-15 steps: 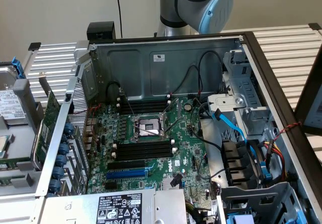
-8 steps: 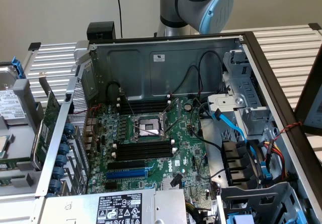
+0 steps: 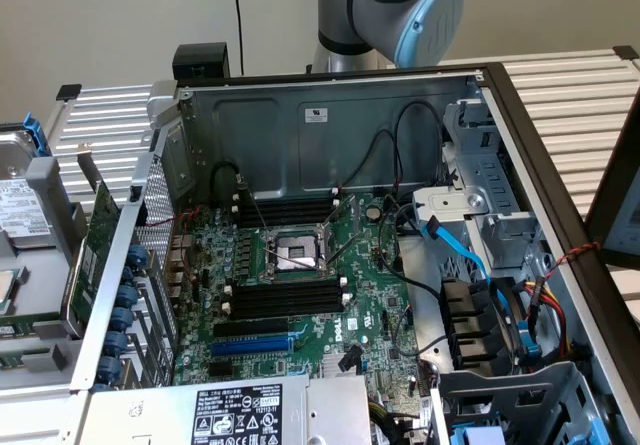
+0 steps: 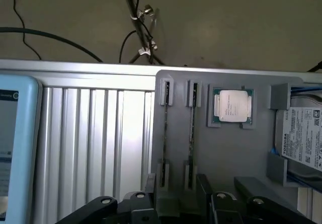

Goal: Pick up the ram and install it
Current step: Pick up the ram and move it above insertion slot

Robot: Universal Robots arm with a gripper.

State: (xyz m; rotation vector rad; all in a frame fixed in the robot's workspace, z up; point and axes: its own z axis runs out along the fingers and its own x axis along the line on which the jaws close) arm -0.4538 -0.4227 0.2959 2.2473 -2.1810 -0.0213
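Note:
The ram [image 4: 191, 133] stands on edge as a thin dark strip in a slot of the grey holder tray [image 4: 236, 153]. A second thin strip [image 4: 165, 133] sits in the neighbouring slot. My gripper [image 4: 176, 206] hovers above the near end of these slots, its black fingers [image 4: 204, 189] apart with nothing between them. In the exterior view the open computer case shows the motherboard [image 3: 300, 285] with empty black memory slots [image 3: 285, 295] below the processor socket [image 3: 292, 252] and another bank [image 3: 285, 208] above it.
A processor chip [image 4: 231, 105] and a hard drive [image 4: 304, 143] lie in the same tray. A green ram stick [image 3: 95, 255] stands in the tray outside the case's left wall. Blue and black cables [image 3: 470, 265] and drive bays crowd the exterior view's right. Ribbed aluminium table [image 4: 95, 133] lies beside the tray.

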